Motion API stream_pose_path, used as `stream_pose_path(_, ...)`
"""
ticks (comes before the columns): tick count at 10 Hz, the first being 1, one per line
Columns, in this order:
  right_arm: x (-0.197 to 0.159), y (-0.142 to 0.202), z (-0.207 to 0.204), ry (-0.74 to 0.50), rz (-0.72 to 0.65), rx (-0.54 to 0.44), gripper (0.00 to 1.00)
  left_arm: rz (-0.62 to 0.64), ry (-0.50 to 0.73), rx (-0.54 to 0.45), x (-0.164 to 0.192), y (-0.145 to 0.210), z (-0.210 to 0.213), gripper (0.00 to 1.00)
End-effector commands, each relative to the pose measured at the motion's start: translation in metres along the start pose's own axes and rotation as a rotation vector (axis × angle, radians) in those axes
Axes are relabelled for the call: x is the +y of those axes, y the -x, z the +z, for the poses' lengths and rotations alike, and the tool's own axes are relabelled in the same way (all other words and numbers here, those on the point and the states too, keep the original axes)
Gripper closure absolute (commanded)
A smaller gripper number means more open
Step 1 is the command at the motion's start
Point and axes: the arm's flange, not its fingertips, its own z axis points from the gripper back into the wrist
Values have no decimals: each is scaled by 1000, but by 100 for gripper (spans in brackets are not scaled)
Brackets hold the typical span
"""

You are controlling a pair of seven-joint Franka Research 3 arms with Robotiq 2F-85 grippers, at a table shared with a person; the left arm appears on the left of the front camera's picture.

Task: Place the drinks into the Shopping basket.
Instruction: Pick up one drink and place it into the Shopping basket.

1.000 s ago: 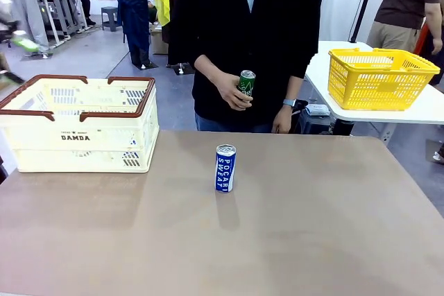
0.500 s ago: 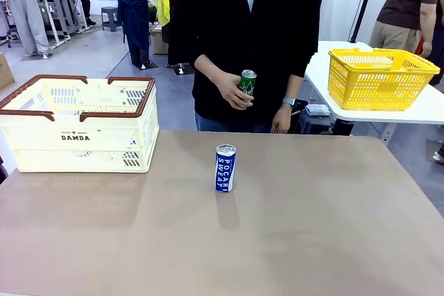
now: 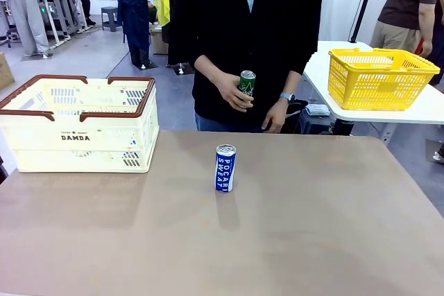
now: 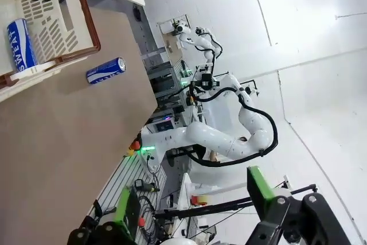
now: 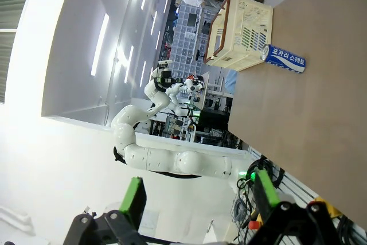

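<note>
**Blue can upright at mid-table, both claws wide and empty**

The blue can (image 3: 225, 168) stood on end, long axis vertical, roughly midway between the arms. It was well apart from the left gripper (image 4: 192, 185) and right gripper (image 5: 199, 187), both spread wide. The Shopping basket (image 3: 80, 124) sat to its left, favouring the left arm, I reckoned. A person's hand (image 3: 232, 92) held a green can (image 3: 246, 82).

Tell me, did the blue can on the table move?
No. The blue can stands upright in the same spot, just as far right of the Shopping basket as before.
</note>
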Motion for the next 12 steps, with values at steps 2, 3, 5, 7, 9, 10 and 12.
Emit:
stream_pose_path(2,7,-4,0,-11,-14,-10,0,10,-4,-3,2,5,-2,0)
stream_pose_path(3,7,-4,0,-11,-14,-10,0,10,-4,-3,2,5,-2,0)
stream_pose_path(5,7,-4,0,-11,-14,-10,0,10,-4,-3,2,5,-2,0)
stream_pose_path(7,7,-4,0,-11,-14,-10,0,10,-4,-3,2,5,-2,0)
stream_pose_path(9,7,-4,0,-11,-14,-10,0,82,-74,-31,-37,-6,-35,0)
stream_pose_path(10,7,-4,0,-11,-14,-10,0,74,-199,72,-72,-10,-88,0)
stream_pose_path(12,7,-4,0,-11,-14,-10,0,65,-445,241,-122,-32,-194,0)
